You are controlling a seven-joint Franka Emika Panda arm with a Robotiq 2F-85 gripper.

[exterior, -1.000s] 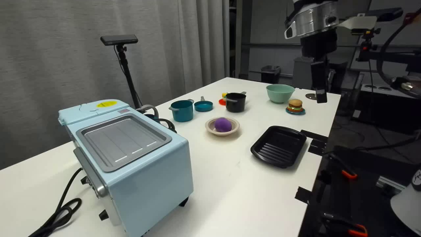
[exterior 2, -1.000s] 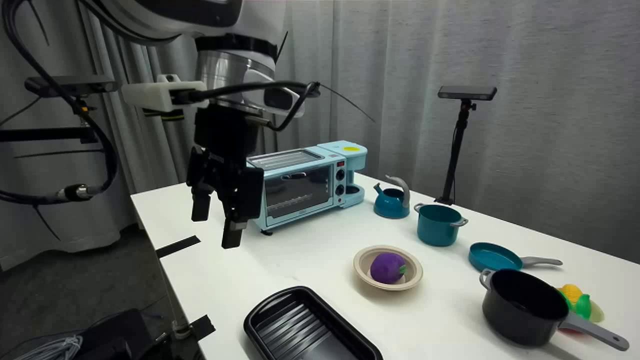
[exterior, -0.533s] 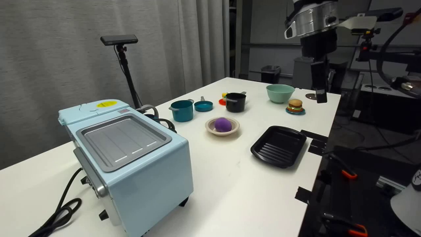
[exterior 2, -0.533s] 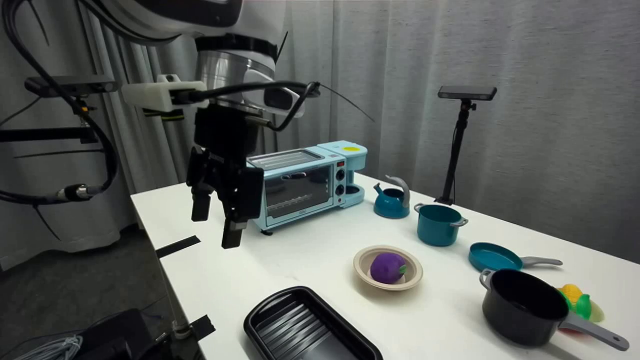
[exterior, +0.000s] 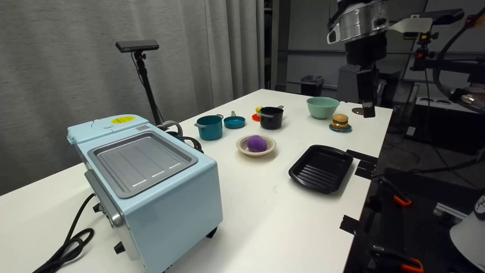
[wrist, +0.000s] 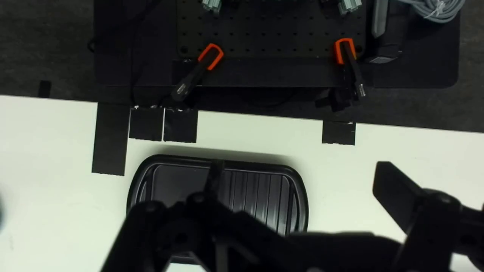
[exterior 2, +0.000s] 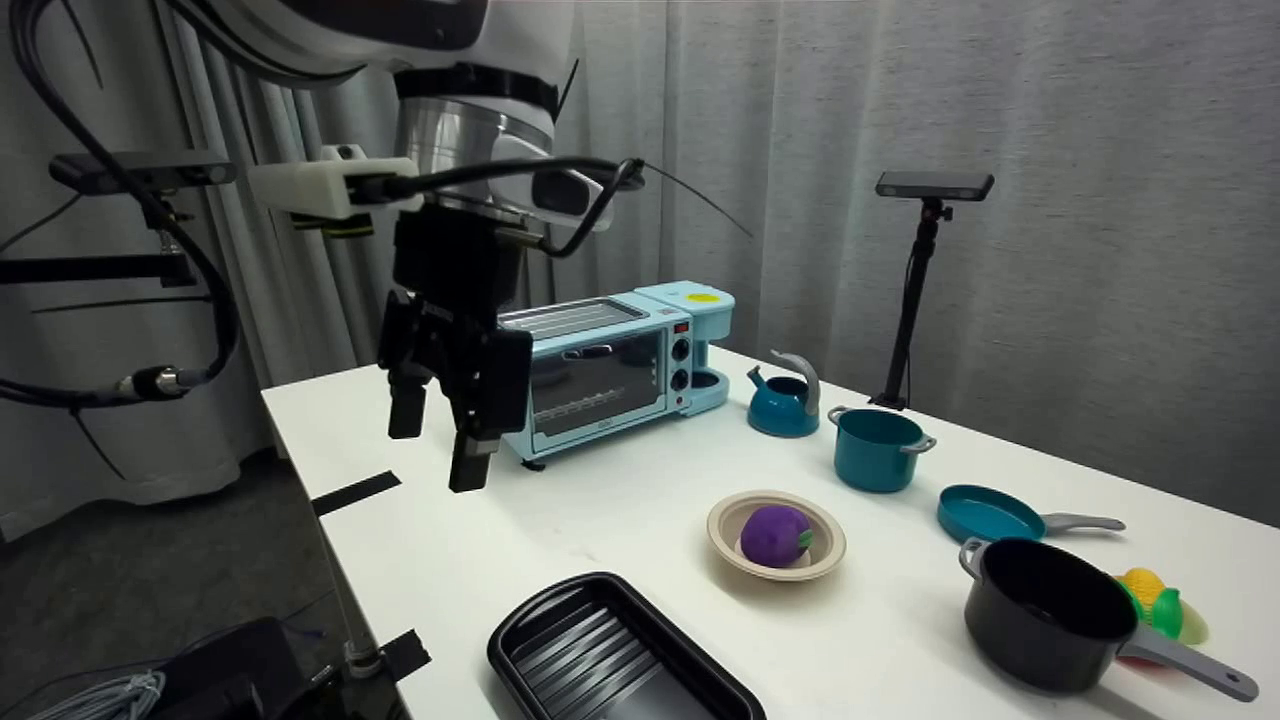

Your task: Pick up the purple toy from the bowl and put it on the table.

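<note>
Hanging over the table (exterior 2: 620, 520) with my fingers (exterior 2: 469, 466) apart and empty, I judge nothing done yet: purple toy (exterior 2: 773, 537) sits in the bowl (exterior 2: 722, 535), grasp, lift and set-down all left.

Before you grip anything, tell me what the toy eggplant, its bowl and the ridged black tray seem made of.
Toy eggplant: matte purple skin suggests foam or soft plastic. Cream bowl: dull beige surface suggests molded pulp, possibly plastic. Ridged black tray: glossy rim highlights suggest coated metal or hard plastic.
</note>
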